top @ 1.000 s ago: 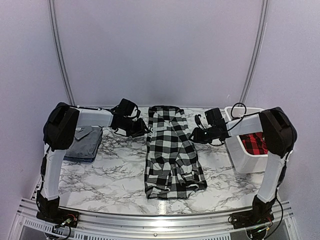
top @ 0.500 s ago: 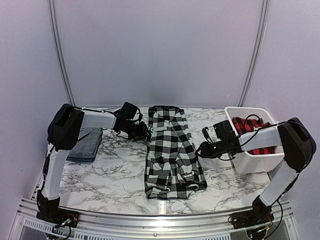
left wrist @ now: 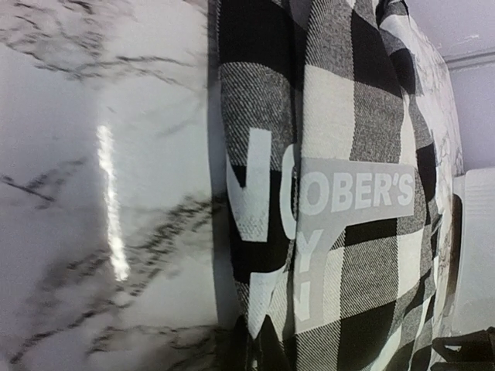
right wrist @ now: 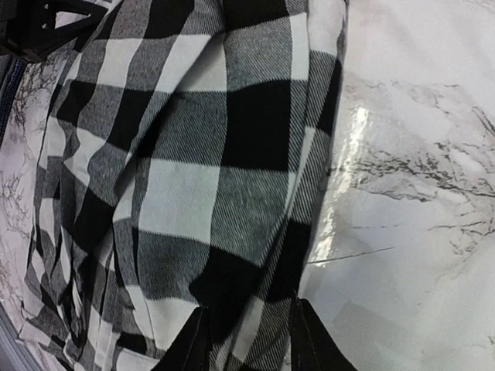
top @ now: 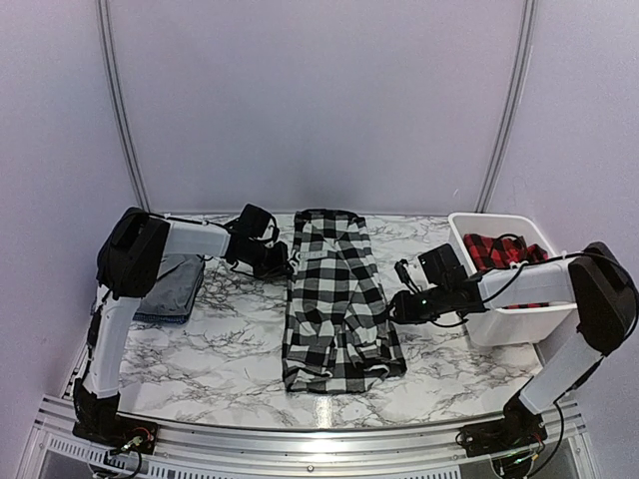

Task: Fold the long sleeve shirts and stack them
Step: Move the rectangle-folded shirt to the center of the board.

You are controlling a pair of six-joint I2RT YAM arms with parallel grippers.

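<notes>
The marble table [top: 230, 349] carries everything. Down its middle lies the checked shirt [top: 334, 299], black and white, folded lengthwise into a long strip that runs from the far edge towards the arms, its near end rumpled and a little wider. At the right side stands a white bin [top: 514, 324], well apart from the strip. The grey shirt [top: 170, 284] sits folded flat at the left side of the table, partly under the left arm. The red shirt [top: 499, 251], red and black checks, lies bunched inside the bin.

The left gripper [top: 283, 267] is low at the strip's left edge, towards its far end. Its wrist view shows the cloth edge against the marble and a grey label [left wrist: 352, 193] reading "OBER'S", but the fingers are too dark and too close to the bottom edge to make out, so I cannot tell whether they grip.

The right gripper [top: 392, 309] is low at the strip's right edge, about halfway along. Its fingers [right wrist: 197, 344] stand narrow, one on each side of the folded edge, with the checked cloth filling the gap between them, not yet pinched
</notes>
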